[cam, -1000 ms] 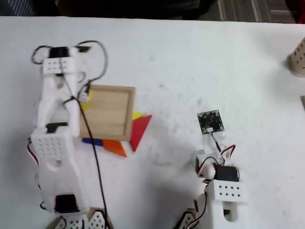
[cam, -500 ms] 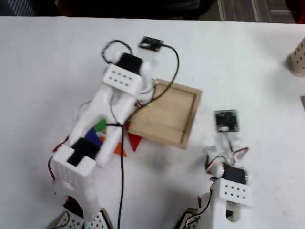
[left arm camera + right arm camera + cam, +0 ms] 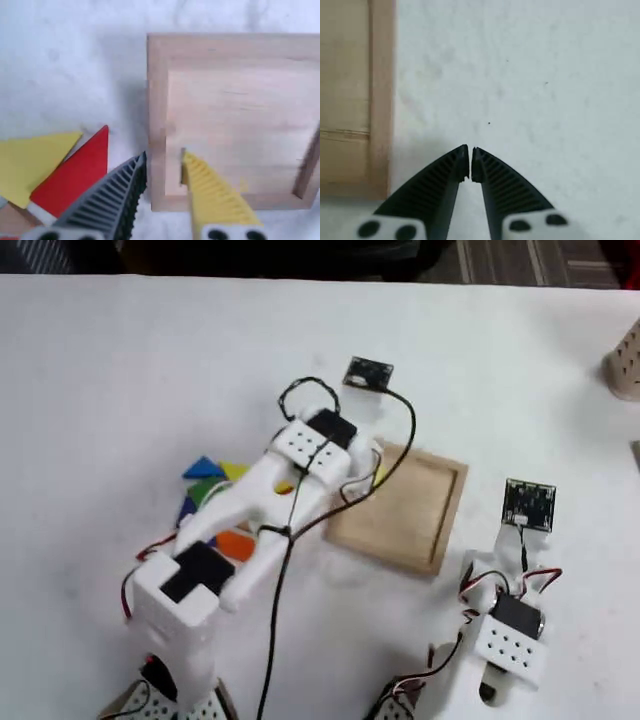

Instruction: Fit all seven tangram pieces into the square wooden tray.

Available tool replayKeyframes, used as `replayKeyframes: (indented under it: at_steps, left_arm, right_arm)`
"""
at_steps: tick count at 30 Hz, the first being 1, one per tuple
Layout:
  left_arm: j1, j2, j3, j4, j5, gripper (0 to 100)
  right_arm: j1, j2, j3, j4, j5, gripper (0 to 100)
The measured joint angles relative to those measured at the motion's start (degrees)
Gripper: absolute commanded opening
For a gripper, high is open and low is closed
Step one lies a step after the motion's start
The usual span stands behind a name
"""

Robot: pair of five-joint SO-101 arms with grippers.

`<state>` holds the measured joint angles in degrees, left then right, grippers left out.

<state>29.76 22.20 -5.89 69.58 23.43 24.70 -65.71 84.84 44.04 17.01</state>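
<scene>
1. Now: your left pincer [image 3: 162, 159] is clamped on the wooden tray [image 3: 405, 518]. The dark finger sits outside the rim and the yellow finger inside, with the wall nipped between them.
2. Tray position: centre-right in the high view, flat on the white tabletop [image 3: 520, 360], turned askew to the frame edges. Its recess is bare, so no piece is seated yet.
3. Key relation: the loose pieces lie left of the tray, at mid-left of the high view, partly under the left arm.
   - A blue triangle [image 3: 203, 468], a green piece [image 3: 207, 491] and an orange piece [image 3: 235, 545] show there.
   - The left wrist view adds a red triangle [image 3: 75, 172] and a yellow triangle [image 3: 35, 162] near the clamped corner.
   - You cannot count all seven, because the arm hides some.
4. Nearer arm: the left one, which lies across the heap. Your right pincer [image 3: 470, 162] has its fingers together on nothing, over bare tabletop just beside the tray's opposite rim, at lower right of the high view.
5. Judgement: let go of the rim first, then work back leftward for a piece. The red triangle looks closest, with its narrow tip toward the tray wall.
6. Materials:
   - The tray is pale wood with visible grain and a shallow, square, raised rim.
   - The pieces are thin, flat, single-coloured and sharp-cornered.
   - Expect them to be awkward to pinch off a flat surface. The ribbed pincer fingers should help.
</scene>
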Motion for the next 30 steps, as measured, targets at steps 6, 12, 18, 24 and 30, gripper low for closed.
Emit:
replayKeyframes:
  at_steps: [6, 12, 18, 24, 30]
  left_arm:
    - [-2.0, -0.1, 0.0, 3.6, 0.0, 33]
    - [-11.6, -0.1, -4.3, 14.5, 0.0, 33]
    - [-20.2, -0.1, -14.0, 27.0, -0.1, 33]
    - [-26.3, -9.0, -11.1, 28.7, -6.0, 27]
    - [-32.2, -28.2, 11.3, 16.8, -12.1, 26]
  right_arm:
    - [0.1, 0.0, 0.0, 0.0, 0.0, 1.7]
    - [0.1, 0.0, -0.1, 0.0, 0.0, 1.6]
    - [-1.5, 0.9, -4.0, 2.7, -3.3, 1.6]
    - [-6.6, 12.7, -12.4, 2.8, -5.6, 1.7]
    - [-10.2, 32.8, -25.0, 2.8, -10.4, 1.8]
